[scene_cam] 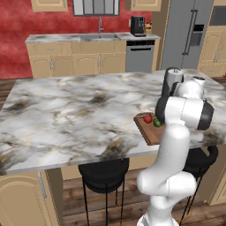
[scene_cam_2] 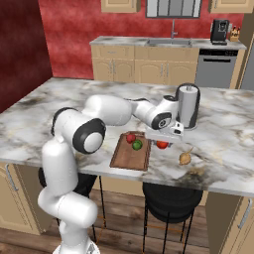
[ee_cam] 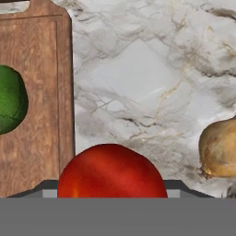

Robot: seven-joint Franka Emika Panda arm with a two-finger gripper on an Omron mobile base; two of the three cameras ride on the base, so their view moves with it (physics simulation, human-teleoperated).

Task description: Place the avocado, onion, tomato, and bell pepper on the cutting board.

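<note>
My gripper (scene_cam_2: 162,141) hangs just off the right edge of the cutting board (scene_cam_2: 130,155), shut on a round red piece (ee_cam: 112,170), the tomato or the bell pepper; I cannot tell which. The fingertips show on either side of that piece in the hand view. On the board (scene_cam: 149,132) lie a second red piece (scene_cam_2: 131,138) and the green avocado (scene_cam_2: 137,145), side by side. The hand view catches the avocado (ee_cam: 11,106) at its left edge on the board (ee_cam: 46,92). The tan onion (scene_cam_2: 185,158) rests on the marble counter to the right of the gripper, and the onion (ee_cam: 220,147) sits at the hand view's right edge.
A tall grey canister (scene_cam_2: 188,105) stands on the counter just behind the gripper. The counter's front edge (scene_cam_2: 163,179) runs close below the board and onion. Black stools (scene_cam_2: 168,201) stand under the counter. Open marble (scene_cam: 75,110) stretches to the left.
</note>
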